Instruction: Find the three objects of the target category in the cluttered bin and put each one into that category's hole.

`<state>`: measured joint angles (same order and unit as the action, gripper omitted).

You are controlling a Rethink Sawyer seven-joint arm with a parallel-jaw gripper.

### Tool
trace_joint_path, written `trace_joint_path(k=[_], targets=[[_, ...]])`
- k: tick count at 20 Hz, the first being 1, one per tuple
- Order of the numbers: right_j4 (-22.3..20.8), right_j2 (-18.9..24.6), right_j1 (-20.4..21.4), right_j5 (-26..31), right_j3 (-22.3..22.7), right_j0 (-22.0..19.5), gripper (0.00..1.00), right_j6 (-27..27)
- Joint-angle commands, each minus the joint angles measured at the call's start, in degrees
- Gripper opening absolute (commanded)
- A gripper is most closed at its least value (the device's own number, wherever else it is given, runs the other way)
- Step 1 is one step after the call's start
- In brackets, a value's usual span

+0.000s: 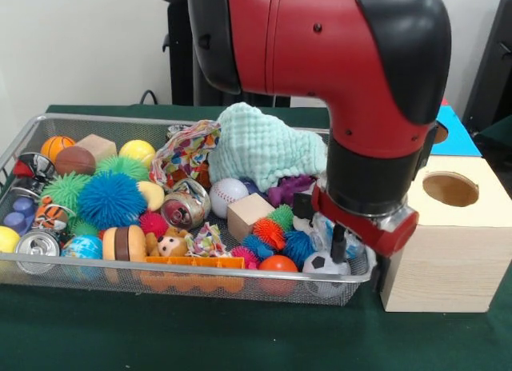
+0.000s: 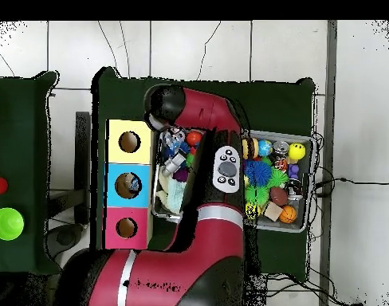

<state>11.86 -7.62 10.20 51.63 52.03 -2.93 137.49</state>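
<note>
Clear crinkly plastic [image 1: 324, 227] showed in the wire-mesh bin [image 1: 200, 285] at its box-side end, right under the arm's wrist, among a soccer ball [image 1: 324, 265], spiky rubber balls and an orange ball [image 1: 278, 264]. Only this 1 lump could be made out; any others were hidden by clutter or by the arm. The gripper [image 1: 338, 245] reached down into that corner, with 1 dark finger showing beside the plastic; whether the jaws were open or closed could not be told. In the overhead view the red arm [image 2: 199, 199] crossed the bin's middle and covered much of it. Beside the bin stood 3 boxes in a row, and the blue-topped box's hole [image 2: 128, 184] lay in the middle one, between the yellow-topped box [image 2: 129, 142] and the red-topped box [image 2: 126, 228].
</note>
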Motion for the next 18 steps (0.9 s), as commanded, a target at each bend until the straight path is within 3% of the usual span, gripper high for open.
trace_joint_path(k=[1,9,15,18], targets=[[-2.4,2.8,-6.6,4.6,-3.2,-1.0,1.0,1.1],[-2.3,3.6,-9.6,1.0,-5.4,-1.4,1.0,-0.1],[-2.4,4.5,-7.7,-1.3,-2.3,-1.9,1.0,-1.3],[-2.5,4.8,-3.8,-1.9,2.5,-2.3,1.0,-2.7]])
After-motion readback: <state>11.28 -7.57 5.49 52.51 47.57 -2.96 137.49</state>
